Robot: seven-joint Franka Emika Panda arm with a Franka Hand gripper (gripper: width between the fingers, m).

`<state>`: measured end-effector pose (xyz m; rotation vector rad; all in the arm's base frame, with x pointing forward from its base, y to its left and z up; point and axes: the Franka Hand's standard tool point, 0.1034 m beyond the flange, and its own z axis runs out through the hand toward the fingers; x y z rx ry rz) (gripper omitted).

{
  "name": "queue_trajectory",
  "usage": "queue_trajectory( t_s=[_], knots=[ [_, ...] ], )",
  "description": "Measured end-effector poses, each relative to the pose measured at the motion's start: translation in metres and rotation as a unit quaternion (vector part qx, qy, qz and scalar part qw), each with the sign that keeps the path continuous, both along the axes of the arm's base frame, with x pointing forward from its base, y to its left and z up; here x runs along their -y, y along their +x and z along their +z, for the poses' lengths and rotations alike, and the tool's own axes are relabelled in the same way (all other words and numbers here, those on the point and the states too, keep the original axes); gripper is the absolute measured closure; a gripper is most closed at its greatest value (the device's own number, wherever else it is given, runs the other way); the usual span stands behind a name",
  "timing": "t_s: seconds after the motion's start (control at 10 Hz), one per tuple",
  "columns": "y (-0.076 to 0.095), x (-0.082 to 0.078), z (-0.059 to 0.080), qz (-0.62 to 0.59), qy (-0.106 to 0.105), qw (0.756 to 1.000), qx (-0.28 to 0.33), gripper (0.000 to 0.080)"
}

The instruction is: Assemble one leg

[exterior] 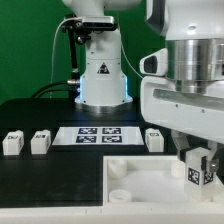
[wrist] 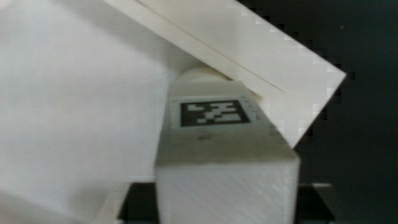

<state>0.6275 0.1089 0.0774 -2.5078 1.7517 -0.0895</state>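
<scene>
Leg (exterior: 199,169) lower end hidden behind panel (exterior: 150,180) rim; jaws closed on it.

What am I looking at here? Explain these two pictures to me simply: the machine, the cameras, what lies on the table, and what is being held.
The machine is a robot arm with a two-finger gripper at its end. The exterior view comes from a camera off the arm; in it, the gripper is the large white shape at the exterior view's right. The wrist view comes from a camera on the arm's wrist, looking along the gripper.

On the black table lie three small white legs with square tags, the flat marker board, and a large white panel with a raised rim.

The gripper holds a fourth leg over that panel. Whether the leg touches the panel, I cannot tell.
</scene>
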Motion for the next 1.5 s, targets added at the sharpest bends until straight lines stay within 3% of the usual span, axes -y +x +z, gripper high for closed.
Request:
queue_trajectory(
  t_s=[0.2,0.3,0.4,0.6,0.7,0.8,0.9,1.3,1.4,1.5],
  knots=[
    [-0.002,0.0,-0.001,-0.21,0.035,0.977,-0.006,0.0502],
    [-0.003,0.0,-0.001,-0.283,0.042,0.958,-0.012,0.0502],
    [-0.004,0.0,-0.001,-0.314,0.048,0.948,-0.016,0.0502],
    [-0.004,-0.001,-0.001,-0.304,0.047,0.951,-0.016,0.0499],
    [-0.004,-0.001,-0.001,-0.27,0.044,0.962,-0.014,0.0273],
    [0.0,-0.001,0.002,-0.191,0.038,0.981,-0.011,0.0273],
    [0.007,-0.002,0.004,-0.075,0.028,0.997,0.006,0.0173],
    [0.005,0.0,0.002,0.112,0.004,0.994,0.014,0.0151],
    [0.005,-0.001,0.001,0.171,-0.003,0.985,0.014,0.0151],
    [0.004,-0.011,-0.002,0.299,-0.02,0.954,-0.004,0.0151]
  ],
)
